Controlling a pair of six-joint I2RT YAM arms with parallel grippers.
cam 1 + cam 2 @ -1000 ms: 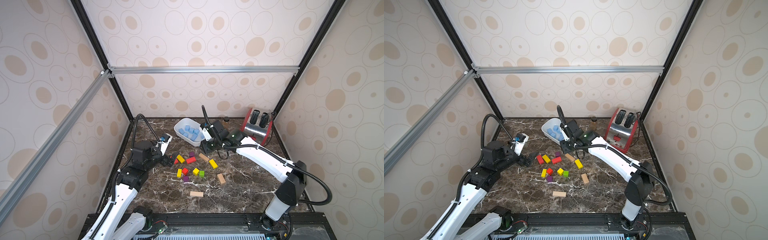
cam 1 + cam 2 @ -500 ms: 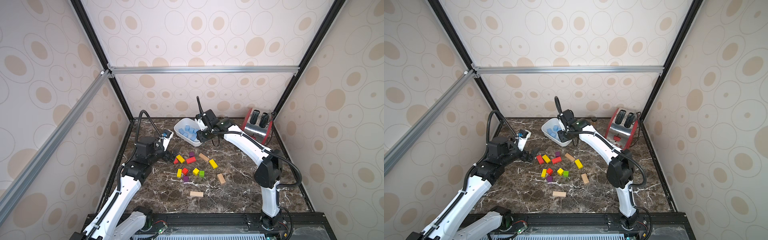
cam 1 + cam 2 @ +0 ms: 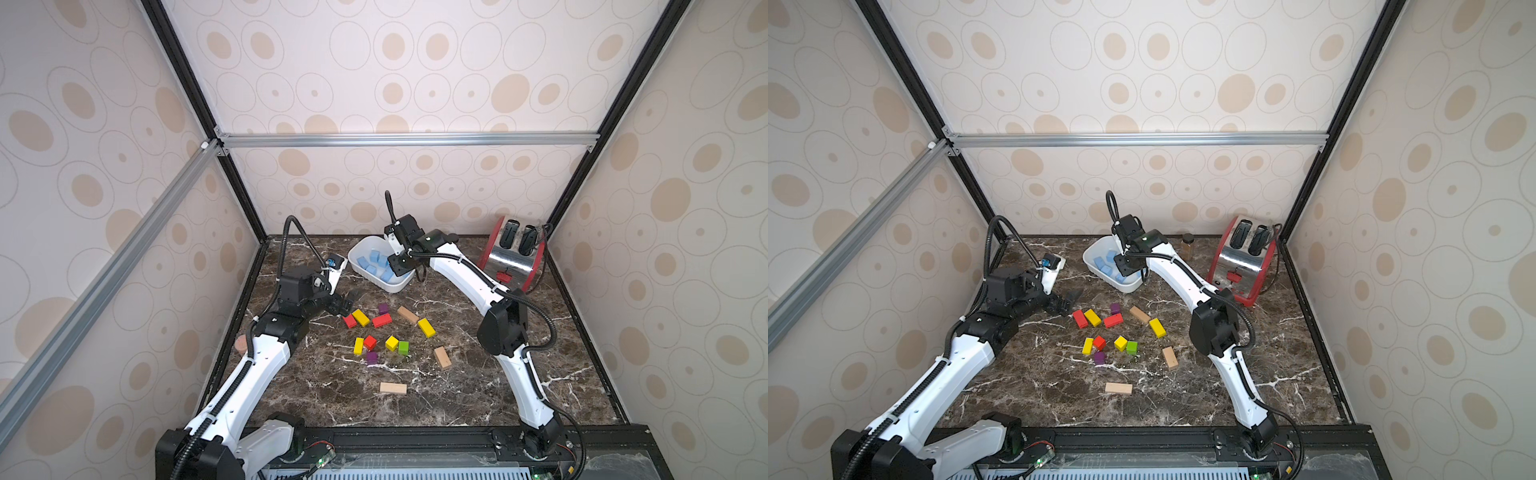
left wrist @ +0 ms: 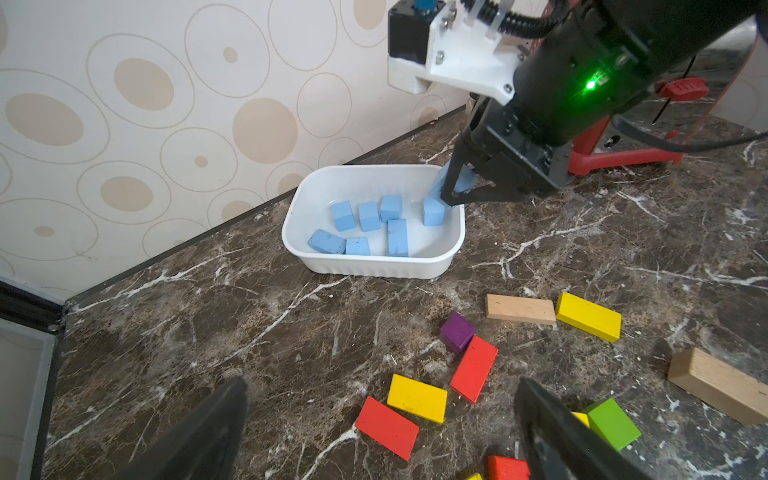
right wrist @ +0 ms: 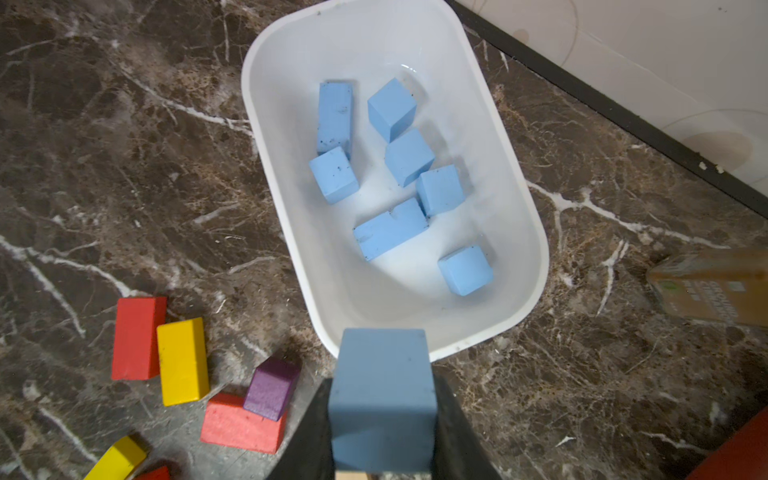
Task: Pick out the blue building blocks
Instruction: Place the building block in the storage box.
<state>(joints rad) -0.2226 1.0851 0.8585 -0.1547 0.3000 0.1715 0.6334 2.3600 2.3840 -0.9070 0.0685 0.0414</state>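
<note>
Several blue building blocks [image 5: 409,156] lie in a white tub [image 5: 286,166] at the back of the table, seen in both top views [image 3: 374,259] [image 3: 1105,262] and in the left wrist view [image 4: 368,216]. My right gripper [image 5: 382,415] is shut on one more blue block [image 5: 382,395] and hangs over the tub's near right end [image 3: 397,266] [image 4: 451,199]. My left gripper [image 4: 382,386] is open and empty, high over the table beside a red and a yellow block [image 3: 347,303].
Red [image 3: 381,320], yellow [image 3: 426,327], green [image 3: 403,347], purple [image 3: 383,308] and tan [image 3: 392,388] blocks lie scattered mid-table. A red toaster [image 3: 509,259] stands at the back right, with a brown jar [image 3: 1187,245] next to it. A tan disc [image 3: 241,345] lies at the table's left edge.
My right gripper has swung from the block pile back to above the tub, still carrying the blue block. The left arm has shifted slightly, its gripper open throughout.
</note>
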